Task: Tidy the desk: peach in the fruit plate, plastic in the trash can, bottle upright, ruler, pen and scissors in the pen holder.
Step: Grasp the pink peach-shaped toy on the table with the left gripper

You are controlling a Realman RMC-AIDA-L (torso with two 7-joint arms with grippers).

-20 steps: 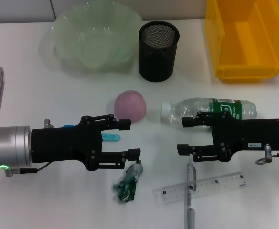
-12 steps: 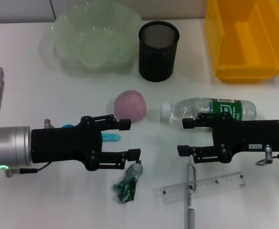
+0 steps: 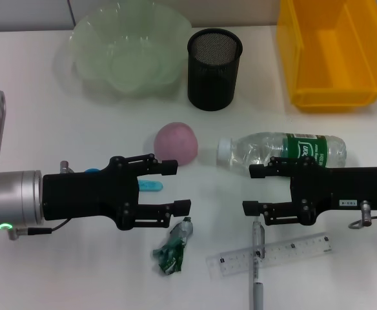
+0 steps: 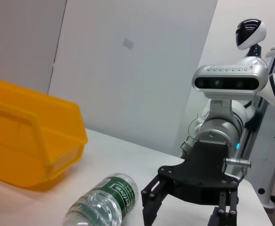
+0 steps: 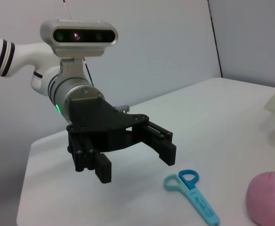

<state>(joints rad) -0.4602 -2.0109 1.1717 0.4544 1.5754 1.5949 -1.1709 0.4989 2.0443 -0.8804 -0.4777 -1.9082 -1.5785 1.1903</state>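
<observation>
Here the white table (image 3: 46,129) carries everything, largest first: a yellow bin (image 3: 330,55) at the far right, and a pale green, wavy-edged fruit plate (image 3: 127,48) at the far left, with a black mesh pen holder (image 3: 214,68) standing upright between them.

The left gripper (image 3: 179,187) hangs over the near left part of the table, its fingers spread wide with nothing between them. The right gripper (image 3: 253,189) hangs over the near right part, also wide open and holding nothing.

A clear bottle (image 3: 282,148) with a green label and white cap lies on its side just beyond the right gripper, cap pointing toward the peach (image 3: 175,143), a round pink fruit resting on the table near the middle.

A clear ruler (image 3: 272,255) lies near the front edge, with a grey pen (image 3: 257,271) lying across it. Light blue scissors (image 5: 194,197) lie flat under the left gripper, mostly hidden in the head view. A crumpled green piece of plastic (image 3: 173,248) sits just in front of the left gripper's fingertips.
</observation>
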